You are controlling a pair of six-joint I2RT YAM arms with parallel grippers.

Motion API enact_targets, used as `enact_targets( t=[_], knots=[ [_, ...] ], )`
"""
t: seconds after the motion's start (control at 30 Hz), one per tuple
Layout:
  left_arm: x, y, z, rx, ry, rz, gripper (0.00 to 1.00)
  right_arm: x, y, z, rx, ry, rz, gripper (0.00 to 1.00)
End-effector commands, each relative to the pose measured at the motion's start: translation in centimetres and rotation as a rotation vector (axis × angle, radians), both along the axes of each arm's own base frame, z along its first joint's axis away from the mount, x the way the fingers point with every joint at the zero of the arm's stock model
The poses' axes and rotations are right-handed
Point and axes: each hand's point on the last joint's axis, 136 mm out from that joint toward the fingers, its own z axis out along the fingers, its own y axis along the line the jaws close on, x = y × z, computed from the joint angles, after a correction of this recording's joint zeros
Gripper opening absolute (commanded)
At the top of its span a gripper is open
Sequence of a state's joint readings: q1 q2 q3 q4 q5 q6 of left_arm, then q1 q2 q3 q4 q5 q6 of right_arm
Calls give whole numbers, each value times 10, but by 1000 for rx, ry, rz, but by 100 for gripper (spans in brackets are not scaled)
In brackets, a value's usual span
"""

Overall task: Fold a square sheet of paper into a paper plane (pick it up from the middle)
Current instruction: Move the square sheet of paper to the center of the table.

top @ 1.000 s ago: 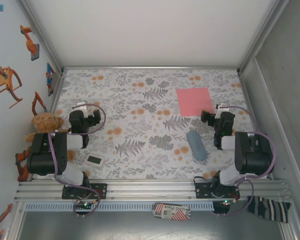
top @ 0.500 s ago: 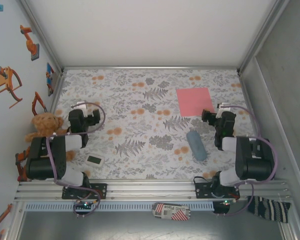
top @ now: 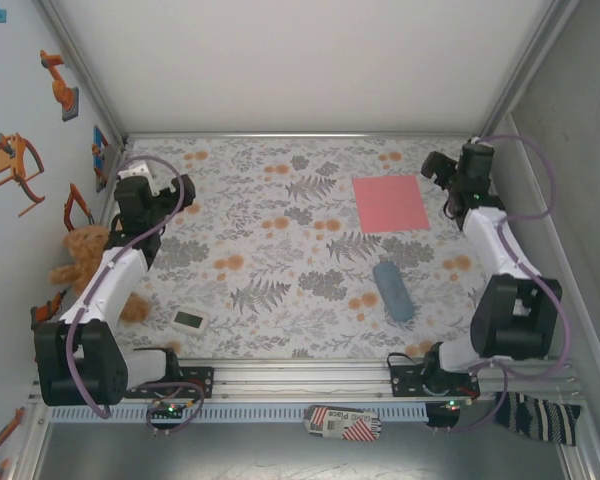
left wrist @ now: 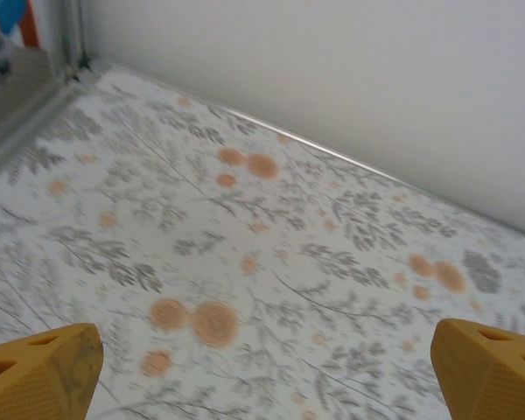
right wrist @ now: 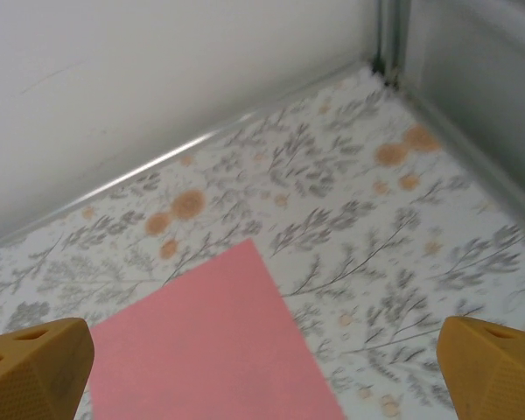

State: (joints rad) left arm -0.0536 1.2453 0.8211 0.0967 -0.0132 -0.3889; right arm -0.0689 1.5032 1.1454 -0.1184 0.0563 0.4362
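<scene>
Hovering beside the square sheet of paper (top: pixel 390 203), right claw (top: pixel 435 170) gapes.

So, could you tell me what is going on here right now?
Nothing is held yet. The square sheet of paper lies flat and unfolded on the floral table, far right. The right claw hovers open near the sheet's far right corner; the left claw, also open, is over the table's far left.

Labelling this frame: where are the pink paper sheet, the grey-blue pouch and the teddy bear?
square sheet of paper (top: pixel 390 204), top view, centre of the sheet.
grey-blue pouch (top: pixel 393 291), top view, middle of its body.
teddy bear (top: pixel 83 245), top view, its head.
</scene>
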Motion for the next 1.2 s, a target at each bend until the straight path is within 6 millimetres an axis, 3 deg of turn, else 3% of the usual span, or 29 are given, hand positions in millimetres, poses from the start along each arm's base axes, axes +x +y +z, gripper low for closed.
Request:
enact_targets(
  t=[0.0,0.27,0.53,0.83,1.17],
  knots=[
    [-6,-34,-17,-226,126,-80,96,-12,27,-56,224,231,35,99],
    [9,-88,-22,-470,199,-251,96,31,66,-87,471,309,152,100],
    [19,-139,-43,-564,314,-363,96,52,78,-122,546,394,188,96],
    [23,-160,-62,-602,376,-385,96,61,75,-155,533,485,176,95],
    [24,-169,-75,-603,409,-395,96,41,88,-191,536,610,154,93]
  ],
)
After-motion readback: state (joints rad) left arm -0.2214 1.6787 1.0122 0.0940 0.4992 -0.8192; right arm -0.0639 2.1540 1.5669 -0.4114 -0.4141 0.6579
